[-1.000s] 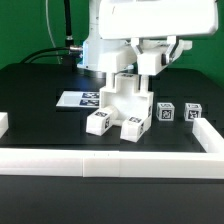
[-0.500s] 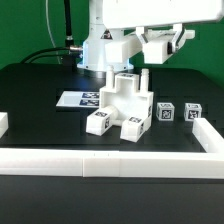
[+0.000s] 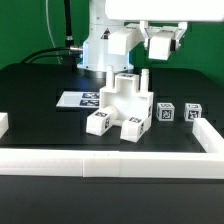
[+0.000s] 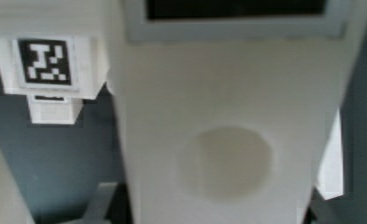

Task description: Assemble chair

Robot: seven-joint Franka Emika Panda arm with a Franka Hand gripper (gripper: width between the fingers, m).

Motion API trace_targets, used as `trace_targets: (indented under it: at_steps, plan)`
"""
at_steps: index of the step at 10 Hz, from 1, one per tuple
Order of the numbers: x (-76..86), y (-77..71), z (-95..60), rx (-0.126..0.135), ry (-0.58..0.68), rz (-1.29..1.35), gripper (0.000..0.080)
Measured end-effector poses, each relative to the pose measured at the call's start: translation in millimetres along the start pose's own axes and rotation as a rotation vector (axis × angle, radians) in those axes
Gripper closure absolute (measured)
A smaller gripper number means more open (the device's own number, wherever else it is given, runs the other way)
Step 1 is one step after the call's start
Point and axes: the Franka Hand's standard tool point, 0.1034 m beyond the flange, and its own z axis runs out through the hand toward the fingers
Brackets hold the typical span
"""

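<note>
The partly joined chair (image 3: 125, 100) stands mid-table, matte white, with tagged leg ends (image 3: 98, 123) in front and a thin post (image 3: 147, 78) on its right side. Two small tagged blocks (image 3: 166, 113) sit to its right in the exterior view. My gripper (image 3: 160, 45) hangs high above the chair's right side. In the wrist view a flat white chair piece (image 4: 206, 130) with an oval dent fills the space between the dark fingers (image 4: 109, 200), so the gripper is shut on it. A tagged white part (image 4: 47, 65) shows beside it.
The marker board (image 3: 78, 99) lies flat behind the chair on the exterior view's left. A low white border wall (image 3: 110, 158) runs along the front, with ends at the left and right. Black cables trail at the back left.
The gripper has risen and shifted toward the exterior view's right, away from the chair. The chair and the blocks have not moved.
</note>
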Motion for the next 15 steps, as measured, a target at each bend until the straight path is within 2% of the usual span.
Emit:
trace_targets:
  at_steps: [3, 4, 5, 6, 7, 10, 12, 15]
  plan:
    - [-1.2, 1.0, 2.6, 0.007, -0.01, 0.02, 0.0514]
    - [1.4, 5.4, 2.5, 0.023, -0.004, 0.058, 0.0514]
    - [7.1, 15.9, 2.4, 0.06, 0.035, 0.132, 0.0514]
    - [2.6, 28.1, 7.7, 0.074, 0.067, 0.138, 0.0514]
    - [-2.6, 25.9, 9.8, 0.068, 0.045, 0.133, 0.0514]
    - [-2.3, 25.4, 11.1, 0.067, 0.046, 0.122, 0.0514]
    - [-3.2, 37.1, 14.3, 0.065, 0.037, 0.29, 0.0514]
    - [-5.8, 36.0, 17.7, 0.062, 0.031, 0.309, 0.0514]
